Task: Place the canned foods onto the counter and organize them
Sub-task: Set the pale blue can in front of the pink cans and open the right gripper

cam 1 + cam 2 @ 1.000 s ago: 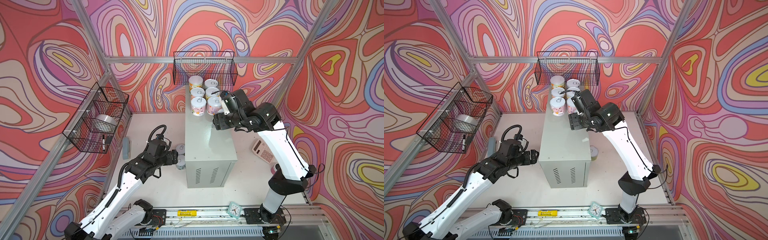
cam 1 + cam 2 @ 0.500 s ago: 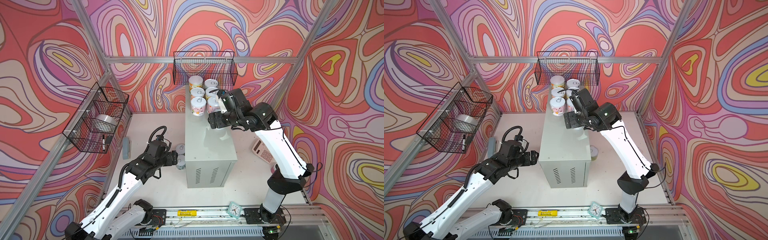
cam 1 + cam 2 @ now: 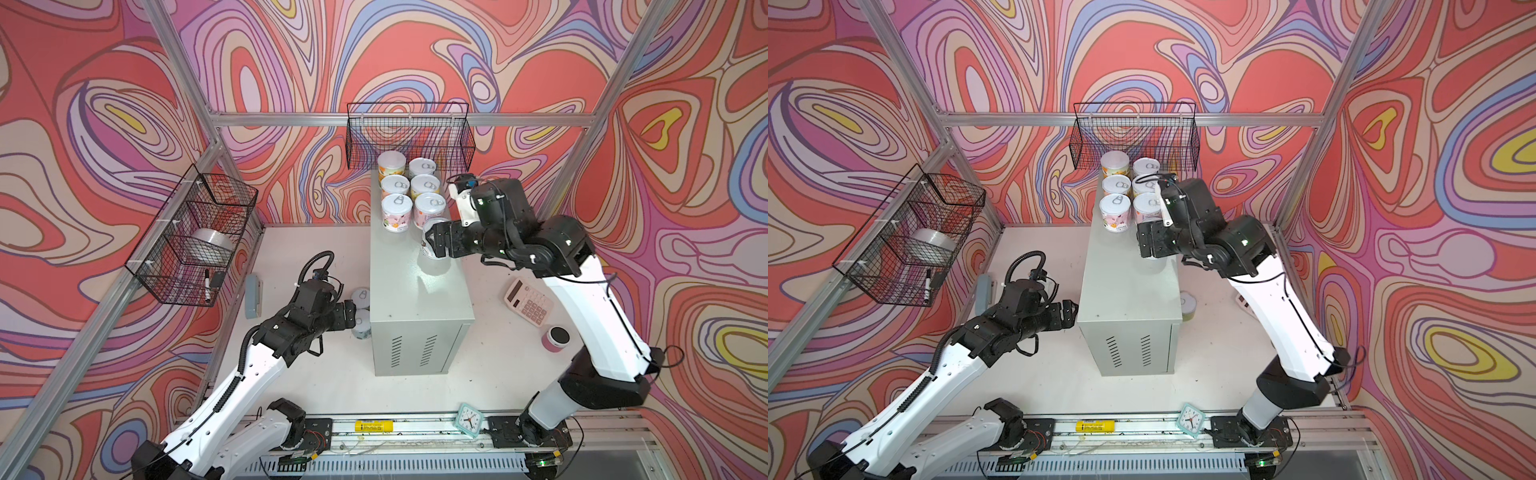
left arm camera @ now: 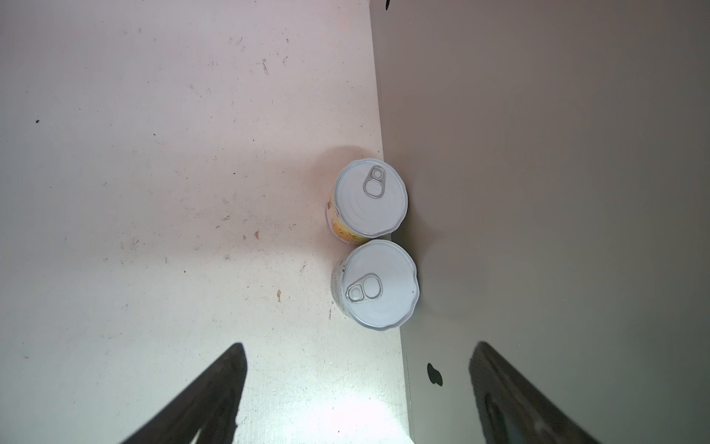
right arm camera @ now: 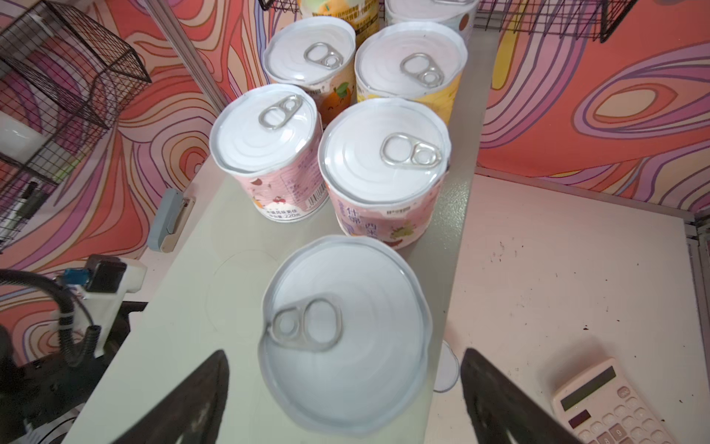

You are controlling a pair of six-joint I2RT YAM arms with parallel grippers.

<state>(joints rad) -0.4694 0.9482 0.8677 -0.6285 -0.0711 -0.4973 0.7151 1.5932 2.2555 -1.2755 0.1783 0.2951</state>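
Note:
Six canned foods (image 3: 409, 195) stand in two rows at the far end of the counter (image 3: 419, 291), the grey box in both top views. A seventh can (image 3: 427, 251) stands just in front of the right row. My right gripper (image 3: 434, 242) is open around it. The right wrist view shows its lid (image 5: 345, 307) between the fingers (image 5: 192, 403), a gap on each side. Two more cans (image 4: 369, 196) (image 4: 378, 284) stand on the table against the counter's side wall (image 4: 538, 192). My left gripper (image 3: 353, 316) hovers open just short of them, nothing in it.
Another can (image 3: 1187, 303) stands on the table right of the counter. A calculator (image 3: 528, 301) and a pink cylinder with a black top (image 3: 555, 338) lie under the right arm. Wire baskets hang on the back wall (image 3: 409, 137) and the left wall (image 3: 195, 237). A grey stapler (image 3: 252, 291) lies far left.
My right gripper has risen slightly over the counter and its jaws have spread apart off the seventh can. The left arm has barely moved.

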